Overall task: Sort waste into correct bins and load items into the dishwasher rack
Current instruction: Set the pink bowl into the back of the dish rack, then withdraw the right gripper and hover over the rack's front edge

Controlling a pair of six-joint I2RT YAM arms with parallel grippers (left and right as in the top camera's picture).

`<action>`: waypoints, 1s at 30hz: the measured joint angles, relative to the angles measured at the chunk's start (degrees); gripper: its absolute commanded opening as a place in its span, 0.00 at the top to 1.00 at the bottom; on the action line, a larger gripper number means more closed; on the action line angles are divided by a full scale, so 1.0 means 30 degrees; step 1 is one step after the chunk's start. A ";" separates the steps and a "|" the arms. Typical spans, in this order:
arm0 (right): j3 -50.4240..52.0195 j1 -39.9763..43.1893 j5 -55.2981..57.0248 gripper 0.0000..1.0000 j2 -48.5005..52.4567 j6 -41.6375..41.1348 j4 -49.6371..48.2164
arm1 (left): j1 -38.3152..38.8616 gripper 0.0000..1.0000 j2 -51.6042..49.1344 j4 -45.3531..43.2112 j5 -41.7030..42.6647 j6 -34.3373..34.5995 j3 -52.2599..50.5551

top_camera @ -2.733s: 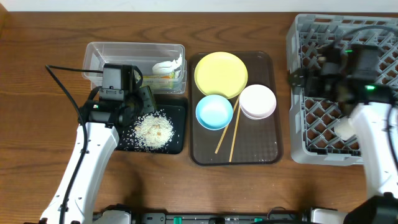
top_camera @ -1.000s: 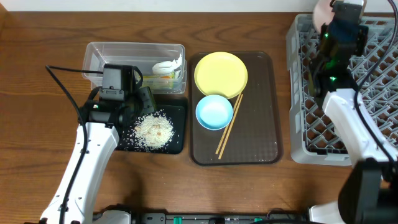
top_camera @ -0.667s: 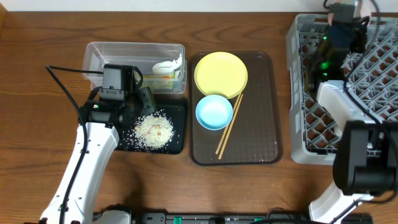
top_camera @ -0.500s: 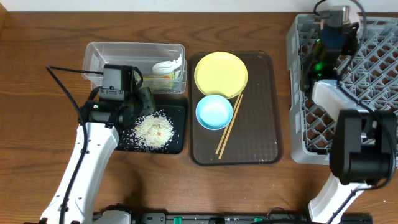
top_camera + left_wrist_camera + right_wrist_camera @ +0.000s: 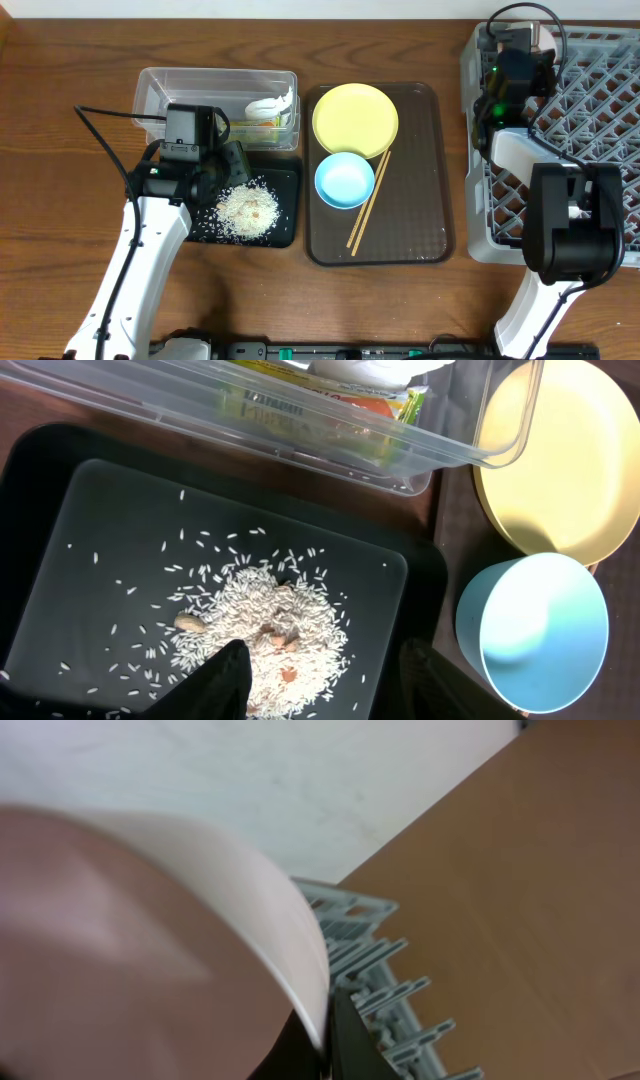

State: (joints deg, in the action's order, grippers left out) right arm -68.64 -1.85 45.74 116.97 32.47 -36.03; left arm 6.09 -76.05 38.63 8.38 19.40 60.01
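The pale pink round bowl (image 5: pixel 150 950) looks stiff, light and smooth-walled. It should carry easily, but it could slip or swing in a thin pinch. The rim is the natural hold, one finger inside and one outside, and it likely wants setting down gently rather than dropping. The right pincer (image 5: pixel 325 1042) appears clamped on that rim, with a dark finger showing at the bowl's lower edge. The bowl sits at the far left corner of the large grey lattice dishwasher rack (image 5: pixel 600 130); whether it touches the rack cannot be told. Its wall is plain pink with a thin, paler lip. The left pincer (image 5: pixel 330 690) hangs spread and empty over the white rice (image 5: pixel 262 622) in the shallow black tray (image 5: pixel 80 490).
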 measured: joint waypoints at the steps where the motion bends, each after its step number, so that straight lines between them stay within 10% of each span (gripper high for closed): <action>1: -0.0015 -0.0124 0.0044 0.99 0.0000 -0.0219 0.0321 | 0.0000 0.48 0.0000 0.0000 0.0000 0.0000 0.0000; 13: -0.0066 -0.1479 0.2404 0.91 -0.0007 -0.3242 0.3752 | 0.0000 0.49 0.0000 0.0000 -0.0007 0.0000 0.0000; 24: 0.0029 -0.1887 -0.2295 0.45 -0.4029 -0.9763 1.4389 | 0.0000 0.49 0.0000 0.0022 -0.0007 0.0000 0.0000; 30: 0.0036 -0.2127 -0.5078 0.60 -0.7031 -1.1540 1.9496 | 0.0000 0.49 0.0000 0.0051 -0.0015 0.0000 0.0000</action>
State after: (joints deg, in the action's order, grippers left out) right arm -68.53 -8.23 30.50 95.88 -2.15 22.46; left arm 6.09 -76.05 38.79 8.34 19.40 60.01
